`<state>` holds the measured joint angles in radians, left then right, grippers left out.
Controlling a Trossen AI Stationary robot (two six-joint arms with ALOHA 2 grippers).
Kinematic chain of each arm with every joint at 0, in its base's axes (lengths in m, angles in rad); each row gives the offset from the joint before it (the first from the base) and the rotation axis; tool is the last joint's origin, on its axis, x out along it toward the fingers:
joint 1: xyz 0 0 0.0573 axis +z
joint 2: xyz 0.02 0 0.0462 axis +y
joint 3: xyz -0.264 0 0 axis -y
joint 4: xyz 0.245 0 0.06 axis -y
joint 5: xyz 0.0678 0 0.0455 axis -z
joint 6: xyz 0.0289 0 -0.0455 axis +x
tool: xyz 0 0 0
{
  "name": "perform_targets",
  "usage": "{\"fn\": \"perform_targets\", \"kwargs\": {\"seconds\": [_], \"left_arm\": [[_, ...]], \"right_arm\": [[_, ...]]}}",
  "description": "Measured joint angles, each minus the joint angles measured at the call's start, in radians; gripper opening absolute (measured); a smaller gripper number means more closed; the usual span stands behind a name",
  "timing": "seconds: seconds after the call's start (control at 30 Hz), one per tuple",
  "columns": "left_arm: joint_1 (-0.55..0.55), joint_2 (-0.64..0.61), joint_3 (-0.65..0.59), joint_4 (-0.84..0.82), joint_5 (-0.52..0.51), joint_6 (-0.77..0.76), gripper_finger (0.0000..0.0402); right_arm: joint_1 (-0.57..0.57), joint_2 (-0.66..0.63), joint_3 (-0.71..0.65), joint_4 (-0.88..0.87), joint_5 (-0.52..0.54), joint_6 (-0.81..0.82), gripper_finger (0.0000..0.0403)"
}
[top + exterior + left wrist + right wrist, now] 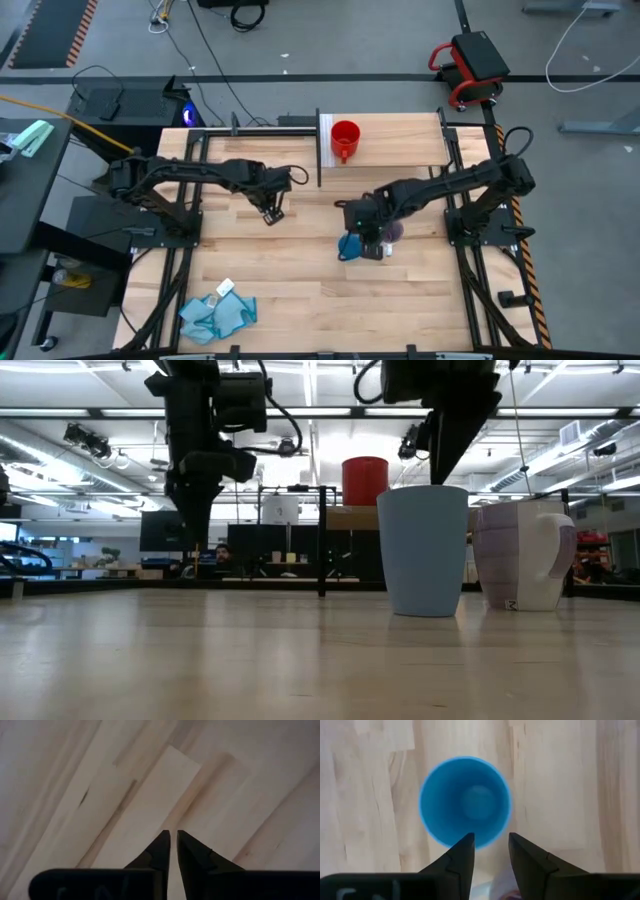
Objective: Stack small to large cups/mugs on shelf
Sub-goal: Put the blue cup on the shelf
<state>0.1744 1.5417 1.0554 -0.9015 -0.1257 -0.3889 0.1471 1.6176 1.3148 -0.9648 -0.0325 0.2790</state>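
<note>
Blue mug (465, 806) upright, directly beneath right pincer (490, 851), fingers parted

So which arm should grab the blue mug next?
The right. Its gripper hangs open directly above the blue mug, beside the lilac mug. The left gripper sits shut over bare table, farther off. The red mug is already on the shelf.

Butcher-block wooden desk (300, 290): broad bare run across the middle and front.

Obstacles:
- Pale blue handleless mug (349, 246) and lilac handled mug (391, 232), upright, just beside each other, right of centre.
- Crumpled light-blue cloth (215, 315), front left corner.
- Light-wood raised shelf (400, 150) at the back; red handled mug (345, 139) occupies its left end, remainder bare.
</note>
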Motion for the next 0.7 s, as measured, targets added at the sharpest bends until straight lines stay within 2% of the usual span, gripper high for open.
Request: {"fn": "perform_targets", "kwargs": {"seconds": [0.2,0.7], "left_arm": [[-0.022,0.0,0.0,0.045,0.0,-0.001,0.0048],[-0.028,0.0,0.0,0.064,0.0,0.007,0.0047]], "right_arm": [[0.037,0.018,0.002,0.015,0.04,0.013,0.0128],[0.004,0.103,0.001,0.039,0.044,-0.015,0.0128]]}}
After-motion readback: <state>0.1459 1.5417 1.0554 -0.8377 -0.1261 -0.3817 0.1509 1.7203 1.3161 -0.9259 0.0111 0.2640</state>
